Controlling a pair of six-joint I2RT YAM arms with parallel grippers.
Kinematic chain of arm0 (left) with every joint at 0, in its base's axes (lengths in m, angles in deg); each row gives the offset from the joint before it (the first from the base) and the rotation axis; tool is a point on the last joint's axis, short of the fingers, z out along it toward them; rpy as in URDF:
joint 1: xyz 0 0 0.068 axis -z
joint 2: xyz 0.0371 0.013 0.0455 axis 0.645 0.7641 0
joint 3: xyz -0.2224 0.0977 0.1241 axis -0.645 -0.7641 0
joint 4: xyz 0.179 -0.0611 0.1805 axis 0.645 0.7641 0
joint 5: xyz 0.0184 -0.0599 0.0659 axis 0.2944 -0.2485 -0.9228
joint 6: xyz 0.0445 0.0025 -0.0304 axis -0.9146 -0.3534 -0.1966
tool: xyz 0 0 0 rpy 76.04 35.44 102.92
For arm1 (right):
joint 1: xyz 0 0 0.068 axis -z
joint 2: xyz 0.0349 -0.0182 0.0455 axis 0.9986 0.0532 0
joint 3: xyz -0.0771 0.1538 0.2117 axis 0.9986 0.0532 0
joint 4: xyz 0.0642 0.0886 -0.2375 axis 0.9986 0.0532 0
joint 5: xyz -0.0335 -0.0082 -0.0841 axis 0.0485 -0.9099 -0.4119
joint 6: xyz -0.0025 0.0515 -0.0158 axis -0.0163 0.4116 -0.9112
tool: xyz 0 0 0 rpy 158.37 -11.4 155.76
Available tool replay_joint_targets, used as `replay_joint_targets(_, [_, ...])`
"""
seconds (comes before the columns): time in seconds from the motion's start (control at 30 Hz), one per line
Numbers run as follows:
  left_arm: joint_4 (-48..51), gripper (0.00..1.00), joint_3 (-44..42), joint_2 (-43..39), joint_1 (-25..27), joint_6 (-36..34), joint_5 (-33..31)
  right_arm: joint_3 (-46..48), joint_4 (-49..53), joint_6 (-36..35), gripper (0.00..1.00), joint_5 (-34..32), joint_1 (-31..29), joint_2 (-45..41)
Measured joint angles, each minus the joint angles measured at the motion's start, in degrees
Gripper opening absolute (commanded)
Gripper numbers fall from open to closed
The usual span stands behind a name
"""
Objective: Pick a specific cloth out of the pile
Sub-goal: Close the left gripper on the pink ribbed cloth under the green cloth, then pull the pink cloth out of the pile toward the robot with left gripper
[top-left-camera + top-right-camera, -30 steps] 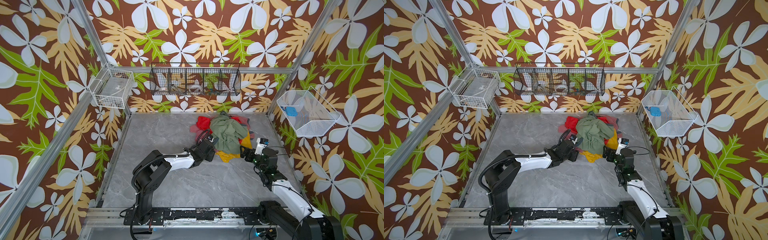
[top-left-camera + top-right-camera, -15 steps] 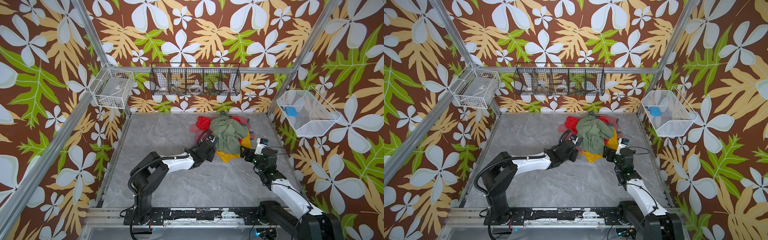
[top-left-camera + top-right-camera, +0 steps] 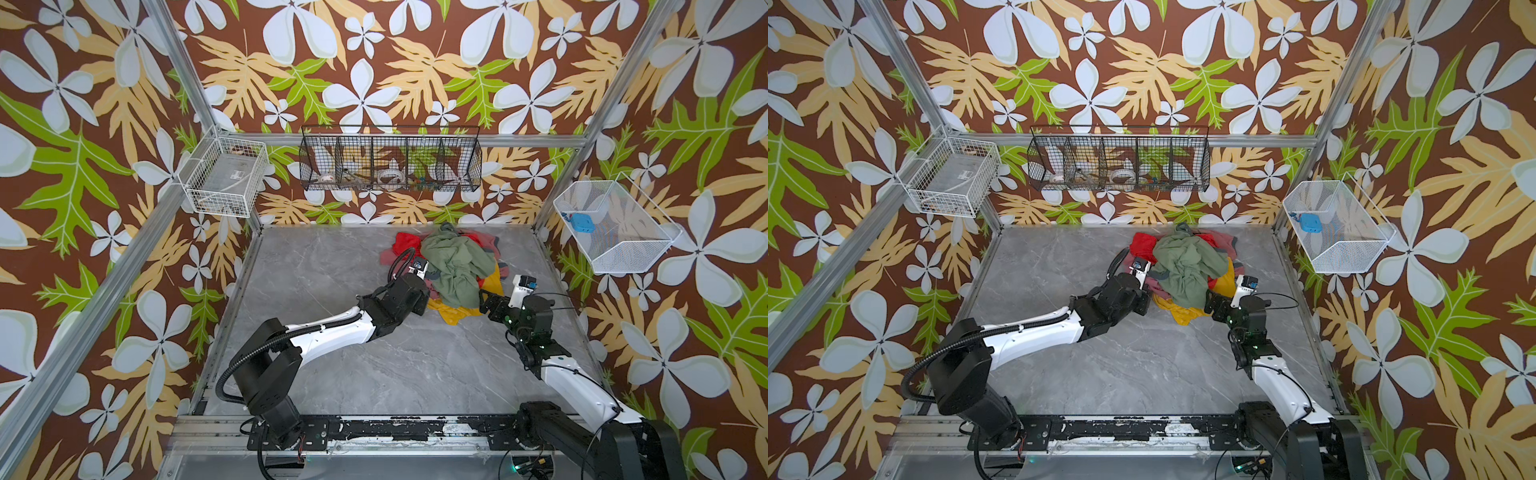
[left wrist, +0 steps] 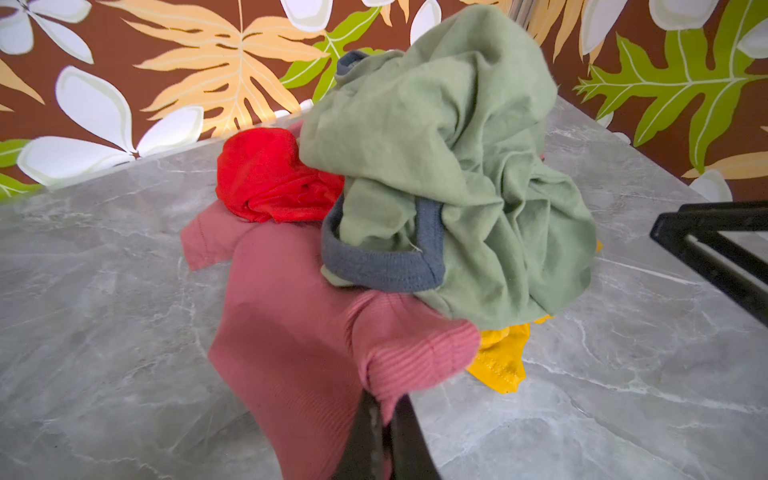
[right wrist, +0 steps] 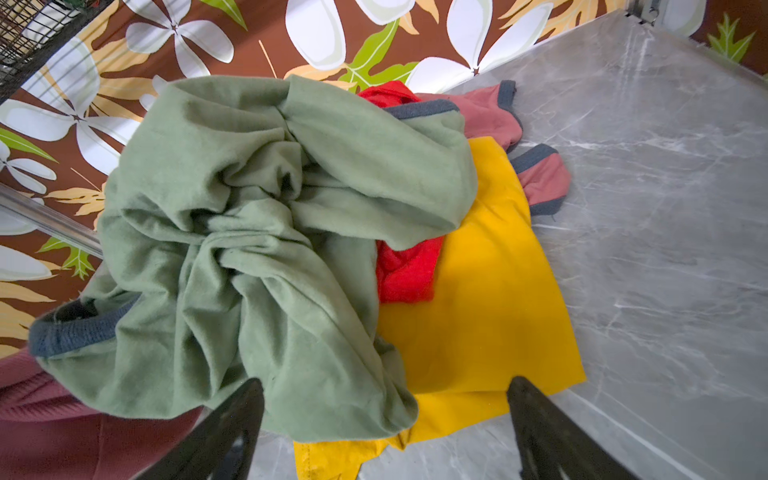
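Two top views first: in both top views the pile (image 3: 451, 276) (image 3: 1187, 272) sits on the grey marble table (image 3: 332, 374), toward the back and right of centre; olive green garment (image 3: 449, 255) on top, red cloth (image 3: 405, 242) at the back left, yellow cloth (image 3: 453, 315) spilling out at the front; the cloth (image 3: 385, 258) shows only as a dusty pink strip at the pile's left edge. Left gripper (image 3: 428, 296) (image 3: 1145, 297) is at the pile's front-left edge, fingertips hidden by wrist and fabric; right gripper (image 3: 484, 301) (image 3: 1209, 305) is at the front-right edge, just beside the yellow cloth.

Left wrist view: left gripper (image 4: 384, 432) is clenched, both fingers (image 4: 363, 436) pressed together on a ribbed fold of the cloth (image 4: 286, 332); the cloth runs from the fingers under the olive green garment (image 4: 449, 166) and touches the red cloth (image 4: 270, 174); yellow cloth (image 4: 503, 357) peeks out beside it.

Right wrist view: right gripper (image 5: 384, 384) has its fingers (image 5: 241, 415) spread wide, grasping nothing; olive green garment (image 5: 270, 232) and yellow cloth (image 5: 490, 311) lie between them; contact cannot be told. The cloth (image 5: 62, 440) is at the frame corner, under the olive hem; a pink piece with grey trim (image 5: 486, 112) lies at the pile's far side.
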Motion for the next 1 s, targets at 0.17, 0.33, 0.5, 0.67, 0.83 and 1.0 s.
replay_joint_targets(0.17, [3.1, 0.0, 2.3, -1.8, 0.1, -2.9, -2.3, 0.5, -1.6, 1.3, 0.92, 0.0, 0.0, 1.9])
replay_joint_targets(0.33, [5.7, 0.0, 3.8, -4.0, 0.1, -4.8, -4.5, 1.2, -2.5, 1.7, 0.92, -0.1, 0.0, 2.6])
replay_joint_targets(0.5, [7.6, 0.0, 3.8, -7.6, 0.1, -7.0, -7.4, 1.4, -2.8, 1.9, 0.92, -0.4, 0.0, 2.2])
replay_joint_targets(0.67, [9.1, 0.0, 4.5, -11.7, 0.1, -8.8, -10.4, 1.4, -2.8, 1.8, 0.92, -1.7, 0.0, 1.4])
replay_joint_targets(0.83, [9.8, 0.0, 4.2, -14.4, 0.1, -9.1, -11.9, 1.7, -2.8, 1.8, 0.92, -2.9, 0.0, 1.2])
replay_joint_targets(1.0, [11.1, 0.0, 2.7, -16.5, 0.3, -9.7, -12.0, 1.8, -2.8, 1.6, 0.92, -3.3, 0.0, 1.4])
